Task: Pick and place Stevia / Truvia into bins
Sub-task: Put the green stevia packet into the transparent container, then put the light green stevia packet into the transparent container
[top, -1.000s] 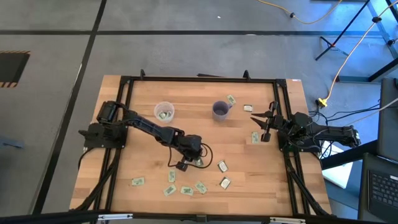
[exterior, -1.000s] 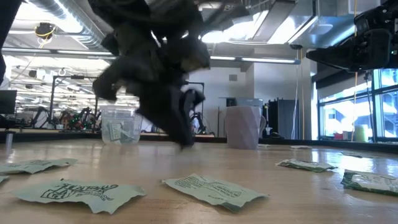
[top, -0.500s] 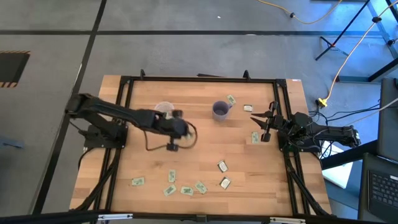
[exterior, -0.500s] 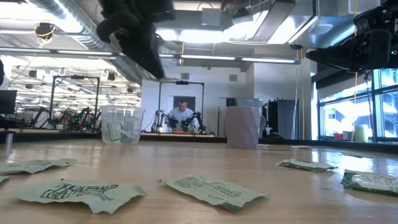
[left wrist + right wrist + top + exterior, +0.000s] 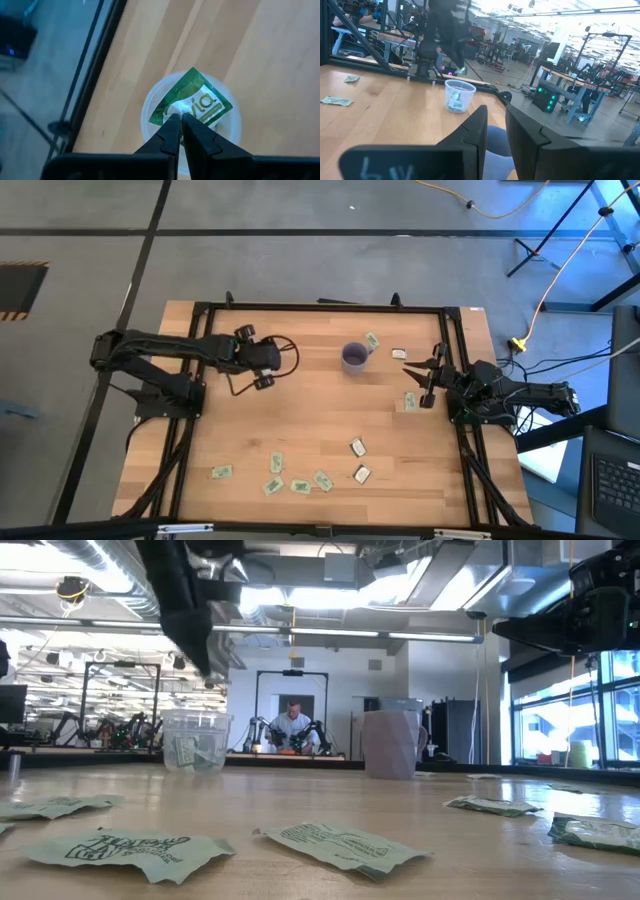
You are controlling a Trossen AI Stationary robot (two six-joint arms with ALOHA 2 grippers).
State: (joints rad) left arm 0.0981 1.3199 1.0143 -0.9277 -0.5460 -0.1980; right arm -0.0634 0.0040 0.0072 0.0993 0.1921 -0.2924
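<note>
The left gripper (image 5: 181,131) hangs directly above the clear cup (image 5: 150,112), at about ten o'clock on the wooden counter (image 5: 320,420), its fingers pinched tight on a green-and-white sweetener packet (image 5: 192,102) that dangles over the cup's mouth. From table height, the same cup (image 5: 195,740) already shows at least one packet inside. The purple-grey mug (image 5: 354,357) stands near twelve o'clock, well apart from the cup. Loose packets (image 5: 297,483) lie scattered in a row toward six o'clock, with two more (image 5: 360,460) around five o'clock and a few (image 5: 398,354) near the mug, at one to two o'clock.

The right gripper (image 5: 429,380) waits at three o'clock, its fingers narrowly parted and holding nothing, with a packet (image 5: 409,401) just beside it on the counter.

The step in hand appears to be the drop: the packet is carried and lined up over its bin. The next move would call for the left gripper to part its fingers while centred over the rim, perhaps lowering a little first so the light paper does not flutter wide.
</note>
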